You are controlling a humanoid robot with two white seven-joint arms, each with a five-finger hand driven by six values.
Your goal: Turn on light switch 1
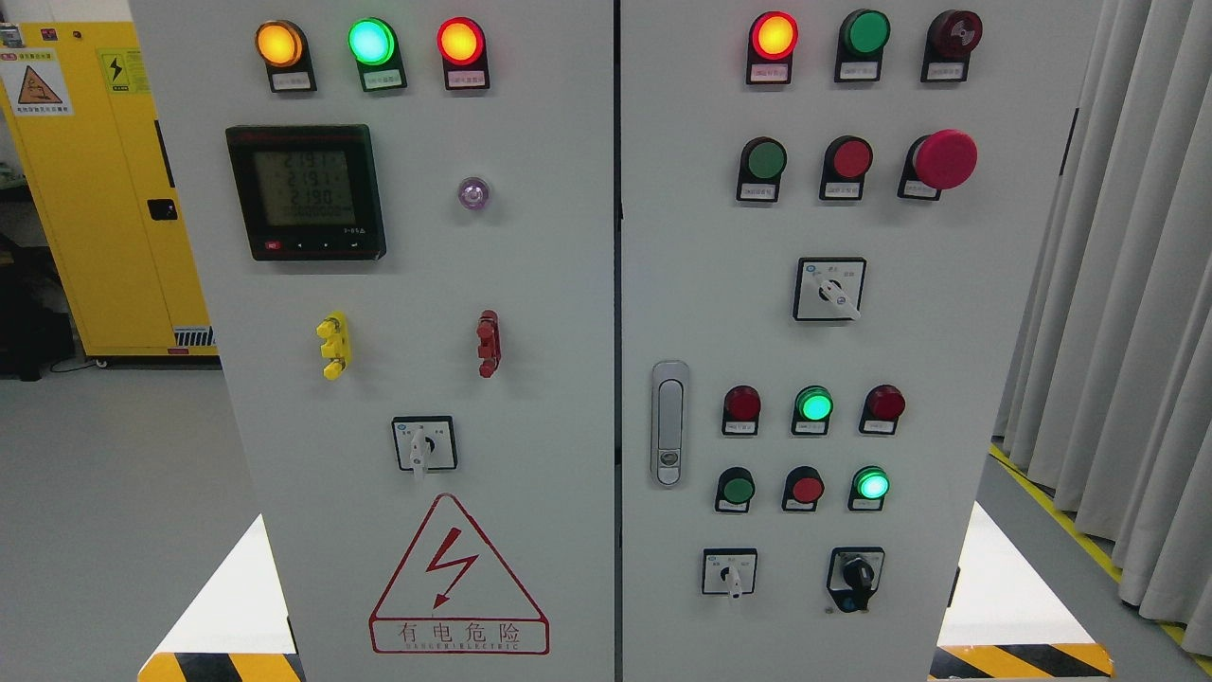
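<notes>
Filling most of the head view, a grey electrical cabinet (530, 379) stands with two doors split by a dark vertical seam. Left of the cabinet a yellow locker (104, 189) with hazard stickers stands on a pale grey floor (114, 493); right of the cabinet hang grey pleated curtains (1127, 284), with a yellow floor line (1060, 516) below them. Black-and-yellow striped corners (1023, 660) show at the cabinet's foot.

On the cabinet's left door sit three lit lamps along the top, a digital meter (305, 192), a yellow handle (333, 346), a red handle (489, 343), a rotary switch (423, 443) and a red danger triangle (459, 578). The right door carries rows of red and green buttons, a red mushroom button (944, 159), a door latch (669, 421) and three more selector switches (828, 289).

No label readable here marks which control is light switch 1, so I cannot tell its place on the cabinet. Neither robot hand shows in the view, so their state cannot be told.
</notes>
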